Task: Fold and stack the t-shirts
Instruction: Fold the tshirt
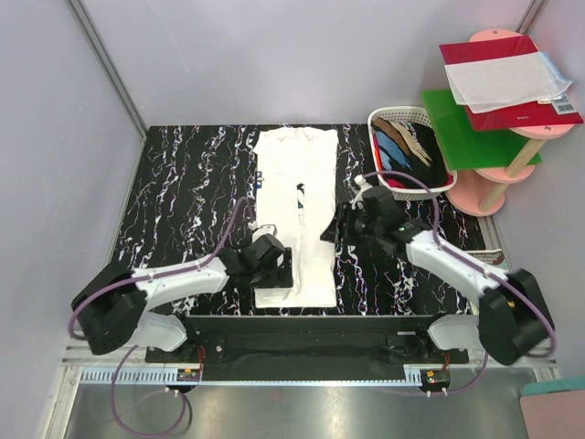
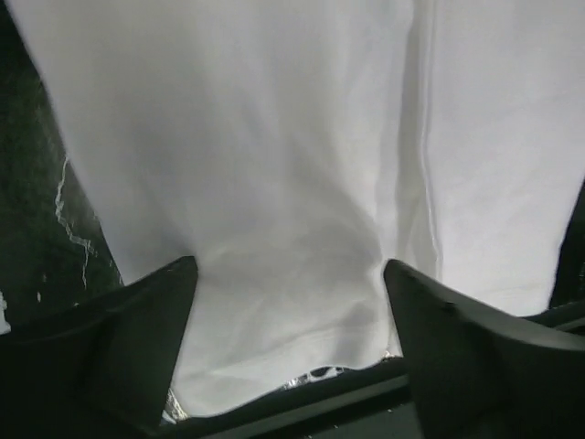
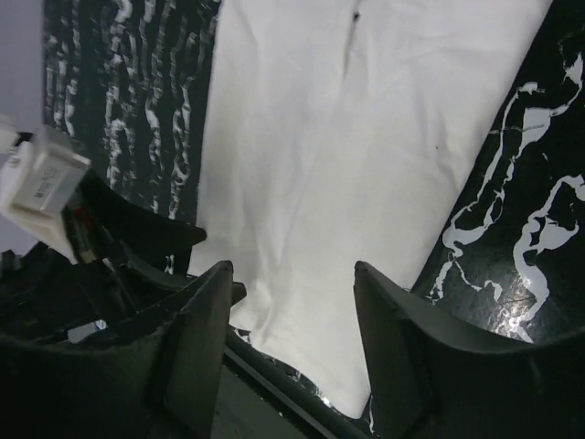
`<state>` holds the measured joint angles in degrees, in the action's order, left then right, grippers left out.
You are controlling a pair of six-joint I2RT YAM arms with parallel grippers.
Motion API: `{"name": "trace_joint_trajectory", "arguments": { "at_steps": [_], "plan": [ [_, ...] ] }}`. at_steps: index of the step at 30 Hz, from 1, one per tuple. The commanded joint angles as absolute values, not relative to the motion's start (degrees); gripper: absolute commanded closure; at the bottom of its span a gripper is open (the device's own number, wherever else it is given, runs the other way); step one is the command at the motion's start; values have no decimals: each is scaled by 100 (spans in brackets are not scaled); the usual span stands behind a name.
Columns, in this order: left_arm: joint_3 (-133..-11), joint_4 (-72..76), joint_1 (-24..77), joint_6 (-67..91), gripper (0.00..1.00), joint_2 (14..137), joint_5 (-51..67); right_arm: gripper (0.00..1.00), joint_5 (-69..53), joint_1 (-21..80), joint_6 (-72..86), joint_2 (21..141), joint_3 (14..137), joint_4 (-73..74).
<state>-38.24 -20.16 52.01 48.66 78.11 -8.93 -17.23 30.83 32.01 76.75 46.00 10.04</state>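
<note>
Left tool (image 2: 291, 268) gapes over smooth white cloth t-shirt (image 1: 311, 165), folded narrow.

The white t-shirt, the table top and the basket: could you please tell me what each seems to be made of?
The white t-shirt looks like soft, matte cloth, likely cotton: it lies in gentle creases. The table top looks like smooth black sheet with white marble veining, perhaps printed laminate rather than stone. The basket seems white moulded plastic, judging by its slotted wall.
</note>
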Motion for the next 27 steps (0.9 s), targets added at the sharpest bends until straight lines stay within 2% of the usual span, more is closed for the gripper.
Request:
{"name": "trace_joint_trajectory", "arguments": {
  "at_steps": [1, 2, 4, 7, 10, 16, 21, 27],
  "plan": [
    [-3481, -2671, 5256, 4860, 1, 6491, -1160, 21, -1310, 3138, 3331, 6453, 4378, 755],
    [-3446, -2715, 5256, 4860, 1, 6243, -1221, 16, -1283, 3138, 3409, 6295, 4333, 895],
    [-3305, -2847, 5265, 4921, 1, 5592, -1257, 14, -1266, 3138, 3637, 5969, 4132, 1150],
    [-3016, -3120, 5265, 5255, 1, 4923, -1266, 16, -1572, 3138, 3980, 5775, 3624, 1204],
    [-2585, -3287, 5265, 5624, 7, 4571, -1248, 21, -1898, 3138, 4629, 5678, 2904, 916],
    [-1934, -3138, 5265, 6169, 11, 4956, -976, 24, -2083, 3129, 5299, 5440, 1707, 484],
    [-1653, -2542, 5265, 6293, 11, 5387, -862, 25, -2153, 3146, 5388, 5546, 1319, 177],
    [-1582, -1847, 5265, 6284, 12, 6045, -668, 24, -2416, 3146, 5432, 6414, 1221, -790]
  ]
}}
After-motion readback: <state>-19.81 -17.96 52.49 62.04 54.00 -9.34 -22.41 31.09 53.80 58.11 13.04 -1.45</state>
